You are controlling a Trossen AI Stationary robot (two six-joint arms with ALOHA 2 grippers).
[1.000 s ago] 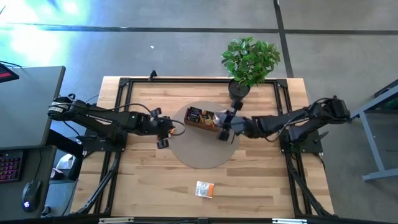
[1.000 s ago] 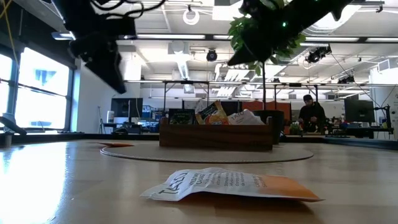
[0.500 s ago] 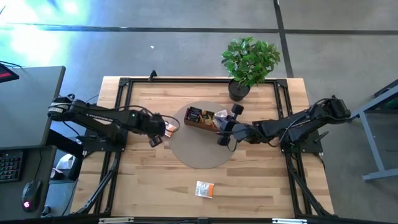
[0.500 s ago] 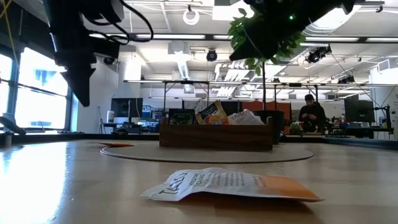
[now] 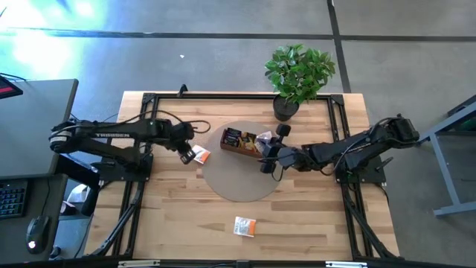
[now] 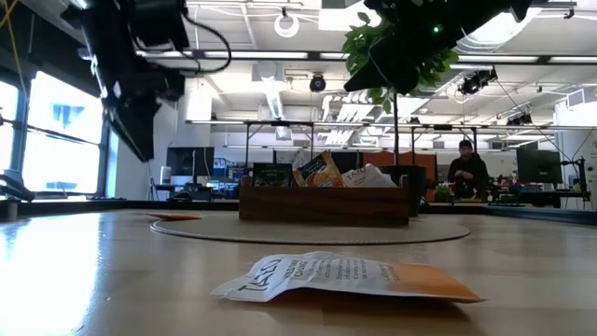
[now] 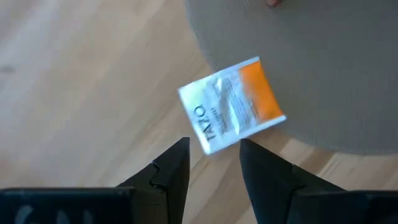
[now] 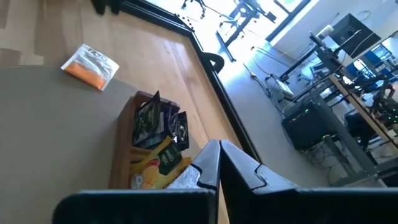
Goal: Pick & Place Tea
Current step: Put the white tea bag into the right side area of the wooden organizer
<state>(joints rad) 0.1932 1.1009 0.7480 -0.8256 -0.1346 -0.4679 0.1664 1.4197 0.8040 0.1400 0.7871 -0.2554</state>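
Note:
A white-and-orange tea sachet (image 7: 233, 104) lies flat across the left edge of the round grey mat (image 5: 238, 182), its white end on the wood. My left gripper (image 7: 214, 168) hangs open above that white end, pointing steeply down and clear of the table in the low view (image 6: 140, 126). A second sachet (image 5: 244, 226) lies on the wood near the front edge. The brown wooden tray (image 5: 242, 141) on the mat holds several sachets (image 8: 155, 134) standing on edge. My right gripper (image 5: 269, 160) is shut and empty, just near-right of the tray.
A potted plant (image 5: 297, 74) stands at the far edge, behind the tray. Black frame rails (image 5: 149, 104) run along the table's sides. Bare wood lies between the mat and the front sachet (image 6: 345, 275). A person (image 6: 465, 173) sits far off in the room.
My left gripper has swung toward the table's left and far edges and rolled at the wrist, ending over the sachet at the mat's edge, which now shows uncovered. Its fingers have stayed open. The right arm has turned slightly beside the tray.

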